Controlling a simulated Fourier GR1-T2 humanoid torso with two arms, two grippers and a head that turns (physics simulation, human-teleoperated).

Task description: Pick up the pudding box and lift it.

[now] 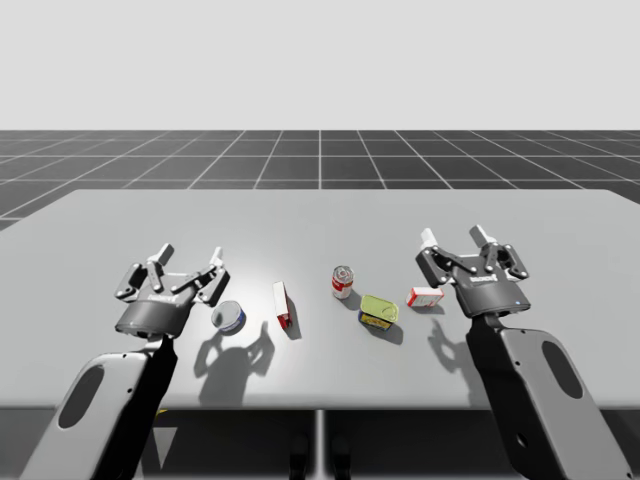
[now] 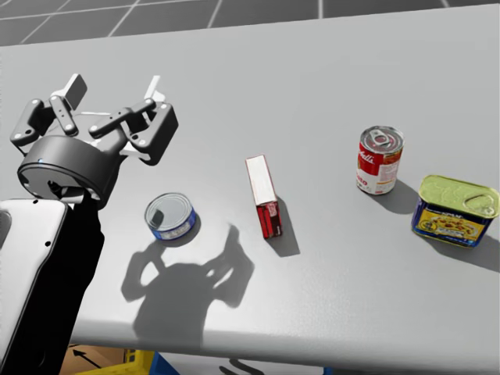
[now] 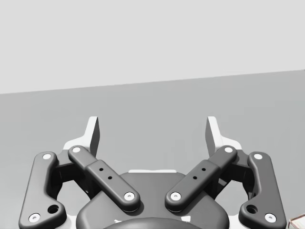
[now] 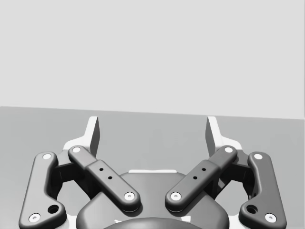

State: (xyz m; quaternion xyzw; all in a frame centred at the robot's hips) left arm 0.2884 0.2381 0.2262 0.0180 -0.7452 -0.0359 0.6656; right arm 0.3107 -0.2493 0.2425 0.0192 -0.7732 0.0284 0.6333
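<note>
High view, step: reach not yet begun; my left gripper (image 1: 188, 258) and right gripper (image 1: 455, 240) hover spread wide, holding nothing.
High view, target: the pudding box (image 1: 283, 305), as I judge the larger red-and-white carton, stands on edge mid-table (image 1: 320, 215), between the flat blue can (image 1: 228, 317) and the red soup can (image 1: 342, 282).
High view, extra: a smaller red-and-white box (image 1: 425, 296) just beside my right gripper.
Head view, extra: the pudding box's narrow white top and dark red end; my left gripper above the blue can.
Left wrist view: fingers (image 3: 93, 133) wide apart, bare table ahead.
Right wrist view: likewise wide, nothing between.
Next move: probably my left arm crosses over to pinch the broad faces.
</note>
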